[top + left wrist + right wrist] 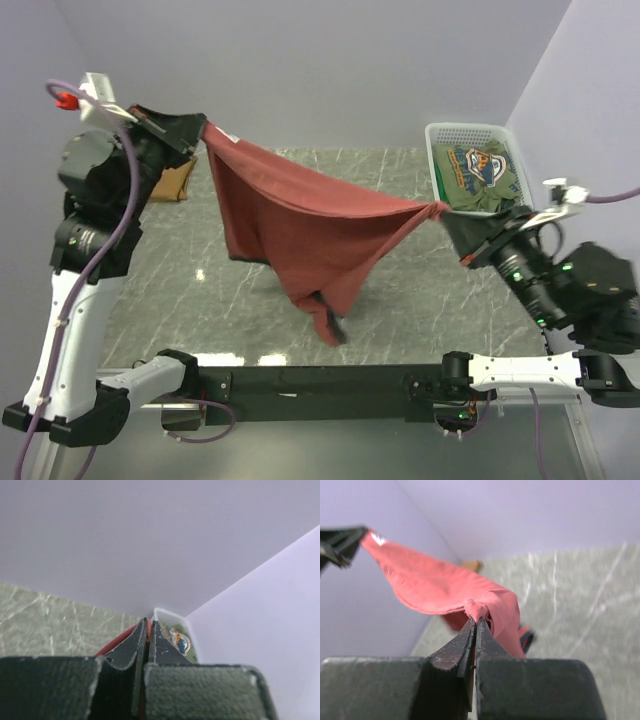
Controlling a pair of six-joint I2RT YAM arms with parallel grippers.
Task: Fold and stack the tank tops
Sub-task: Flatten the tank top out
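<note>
The rust-red tank top (300, 215) hangs stretched in the air between my two grippers, its lower end with dark trim (333, 325) drooping to the table. My left gripper (203, 130) is shut on its left corner, high at the back left; a sliver of red cloth (148, 626) shows between the fingers. My right gripper (445, 210) is shut on its right corner (479, 609), near the basket. The tan-brown tank top (176, 181) lies folded on the table at the back left, mostly hidden behind my left arm.
A white mesh basket (470, 131) stands at the back right and holds a green printed garment (480, 175). It also shows in the left wrist view (165, 615). The table is grey marble (180, 300), with walls behind and at both sides.
</note>
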